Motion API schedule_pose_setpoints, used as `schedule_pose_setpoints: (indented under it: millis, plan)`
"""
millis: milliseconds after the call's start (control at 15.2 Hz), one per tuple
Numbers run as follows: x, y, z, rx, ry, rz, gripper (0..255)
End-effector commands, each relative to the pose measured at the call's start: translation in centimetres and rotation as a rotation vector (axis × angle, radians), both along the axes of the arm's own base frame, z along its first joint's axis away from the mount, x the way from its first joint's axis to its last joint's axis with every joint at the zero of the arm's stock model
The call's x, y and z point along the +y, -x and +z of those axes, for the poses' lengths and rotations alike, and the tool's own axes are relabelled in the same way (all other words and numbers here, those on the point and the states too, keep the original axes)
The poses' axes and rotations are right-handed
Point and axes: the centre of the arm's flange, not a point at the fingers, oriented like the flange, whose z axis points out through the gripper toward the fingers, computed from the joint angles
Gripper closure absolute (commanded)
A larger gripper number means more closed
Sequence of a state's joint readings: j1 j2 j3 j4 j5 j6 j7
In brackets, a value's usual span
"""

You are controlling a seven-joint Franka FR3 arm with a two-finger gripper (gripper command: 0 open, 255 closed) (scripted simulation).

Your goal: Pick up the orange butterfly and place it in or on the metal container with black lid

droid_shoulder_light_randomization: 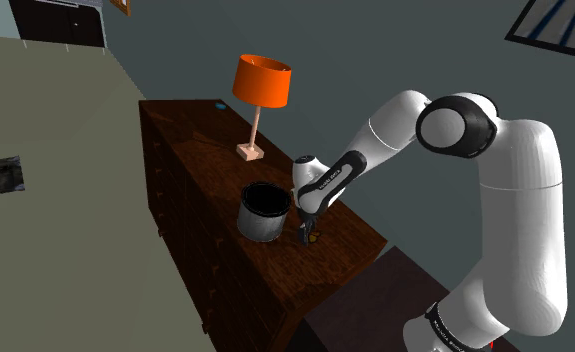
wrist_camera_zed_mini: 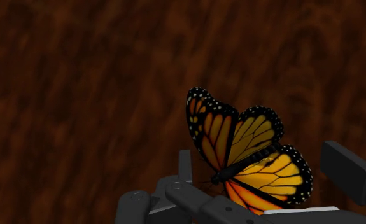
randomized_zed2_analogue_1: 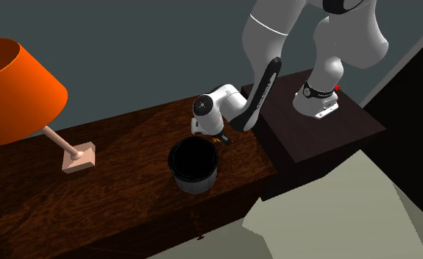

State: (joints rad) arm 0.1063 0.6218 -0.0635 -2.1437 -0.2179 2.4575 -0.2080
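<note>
The orange and black butterfly lies on the dark wooden dresser top, its wings half raised. My black gripper is lowered over it, open, with one finger on each side of the wings and a small gap showing at the right finger. In the shoulder view the gripper reaches the dresser top beside the butterfly, just right of the container. The grey metal container has a black inside and stands upright; in the second exterior view the container sits just in front of the gripper.
An orange-shaded lamp on a pale base stands farther back on the dresser; in the second exterior view the lamp is at the left. The robot's dark stand adjoins the dresser's end. The dresser's edge is close to the container.
</note>
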Motion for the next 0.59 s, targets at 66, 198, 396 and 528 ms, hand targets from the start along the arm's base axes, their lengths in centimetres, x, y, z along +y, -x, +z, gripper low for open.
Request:
schedule_pose_setpoints:
  millis: [66,198,396,528]
  plan:
    - [-0.04,0.06,-0.52,0.000,0.000,0.000,0]
    - [-0.04,0.06,-0.52,0.000,0.000,0.000,0]
    - [-0.04,0.06,-0.52,0.000,0.000,0.000,0]
    - [-0.04,0.06,-0.51,0.000,0.000,0.000,255]
